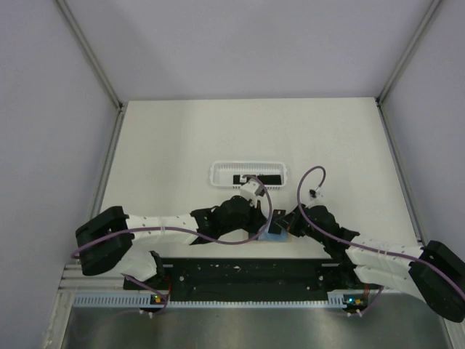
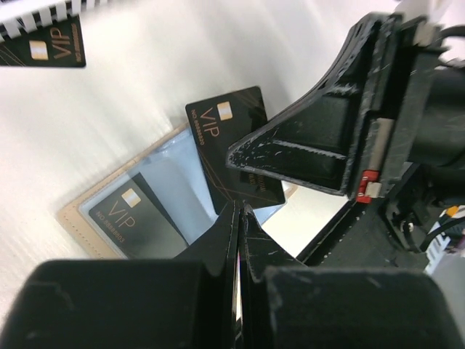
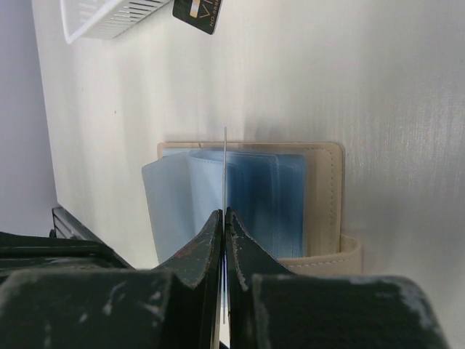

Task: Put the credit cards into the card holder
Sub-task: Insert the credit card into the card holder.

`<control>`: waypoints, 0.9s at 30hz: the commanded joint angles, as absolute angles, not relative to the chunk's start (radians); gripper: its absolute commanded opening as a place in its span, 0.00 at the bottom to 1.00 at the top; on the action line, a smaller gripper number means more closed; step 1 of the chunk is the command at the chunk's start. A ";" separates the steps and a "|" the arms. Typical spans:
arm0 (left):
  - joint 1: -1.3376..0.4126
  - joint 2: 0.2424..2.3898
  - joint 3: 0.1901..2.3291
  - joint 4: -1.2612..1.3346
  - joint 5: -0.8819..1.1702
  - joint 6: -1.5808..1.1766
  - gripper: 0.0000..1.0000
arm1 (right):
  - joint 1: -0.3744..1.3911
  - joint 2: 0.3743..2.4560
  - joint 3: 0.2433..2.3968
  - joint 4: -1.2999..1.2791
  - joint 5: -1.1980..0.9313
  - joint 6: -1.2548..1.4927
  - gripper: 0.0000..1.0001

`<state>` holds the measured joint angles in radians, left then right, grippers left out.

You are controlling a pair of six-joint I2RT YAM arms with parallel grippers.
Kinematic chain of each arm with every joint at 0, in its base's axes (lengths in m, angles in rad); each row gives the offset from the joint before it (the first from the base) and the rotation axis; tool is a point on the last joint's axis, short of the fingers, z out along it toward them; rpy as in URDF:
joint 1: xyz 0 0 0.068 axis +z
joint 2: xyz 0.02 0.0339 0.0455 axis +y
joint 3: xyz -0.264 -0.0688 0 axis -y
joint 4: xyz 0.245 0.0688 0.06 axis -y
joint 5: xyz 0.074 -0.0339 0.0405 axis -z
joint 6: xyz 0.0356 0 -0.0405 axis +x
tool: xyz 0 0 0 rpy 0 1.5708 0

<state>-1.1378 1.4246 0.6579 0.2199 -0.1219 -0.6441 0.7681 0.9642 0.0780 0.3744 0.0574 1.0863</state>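
Showed the card holder (image 3: 333, 203) lying open on the surface (image 3: 378, 87), directly beneath both end effectors, tan cover down and blue-clear sleeves (image 3: 265, 196) fanned upward. Caught the right end effector (image 3: 224, 213) clenched on a loose VIP credit card, raised edge-on above the sleeves. Caught the left end effector (image 2: 238, 212) clenched too, fingertips meeting at the near edge of the same VIP credit card (image 2: 225, 138), apparently not pinching it, with the card's far half tilted across the open page and under a finger of the right end effector. Placed a second VIP credit card (image 2: 131, 218) already inside a sleeve, just left of the left fingertips. Placed a white perforated basket (image 1: 215, 174) well beyond both end effectors, with spare black cards (image 1: 269, 179) inside and a further card (image 2: 43, 43) at its rim.

Judged the insertion unfinished. Expected trouble first from skew: with a corner leading, likely to snag the sleeve mouth and buckle the leaf instead of sliding in. Expected trouble next from the thin leaf: if slipped from the right pinch, apt to shut the pocket and leave the card on top, or between the wrong leaves. Feared also a sliding holder, unanchored on a smooth surface, under any forward push. Feared contact between the two end effectors, crowded over the same page. Doubted the edge pinch against twist; reckoned pivoting of the card probable.
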 commanded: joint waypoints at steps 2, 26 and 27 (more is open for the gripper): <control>-1.126 1.318 0.627 0.207 -0.190 -0.637 0.00 | 0.761 0.948 0.078 0.399 0.048 1.072 0.00; -1.121 1.500 0.721 0.216 -0.124 -0.595 0.00 | 0.761 0.775 0.113 0.143 0.130 1.026 0.00; -1.121 1.500 0.710 0.219 -0.133 -0.601 0.00 | 0.761 0.775 0.115 0.138 0.130 1.026 0.00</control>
